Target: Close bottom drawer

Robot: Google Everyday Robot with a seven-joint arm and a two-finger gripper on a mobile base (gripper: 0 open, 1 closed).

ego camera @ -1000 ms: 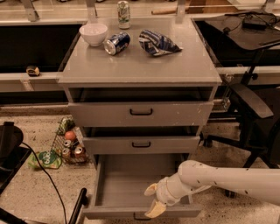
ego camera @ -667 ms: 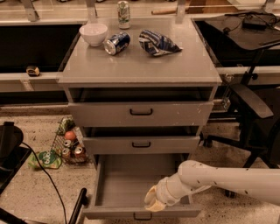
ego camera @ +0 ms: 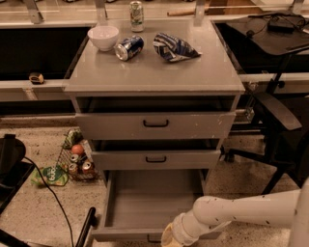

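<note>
The grey cabinet point(ego camera: 154, 77) has three drawers. The bottom drawer point(ego camera: 149, 205) is pulled far out and its inside is bare; its front panel runs along the lower edge of the view, and only the left part of its black handle point(ego camera: 153, 238) shows. My white arm reaches in from the right. My gripper point(ego camera: 170, 237) is at the drawer's front panel, just right of the handle, and is slightly cut off by the bottom edge of the view. The top drawer point(ego camera: 155, 124) and the middle drawer point(ego camera: 155, 159) each stand slightly out.
On the cabinet top stand a white bowl point(ego camera: 103, 37), a tipped blue can point(ego camera: 129, 47), an upright can point(ego camera: 136, 9) and a crumpled bag point(ego camera: 174, 47). A wire basket of cans point(ego camera: 75, 161) sits on the floor to the left. An office chair point(ego camera: 275, 116) stands to the right.
My gripper has moved down and toward the front of the bottom drawer, from over its inside to its front panel. The drawer still stands far out.
</note>
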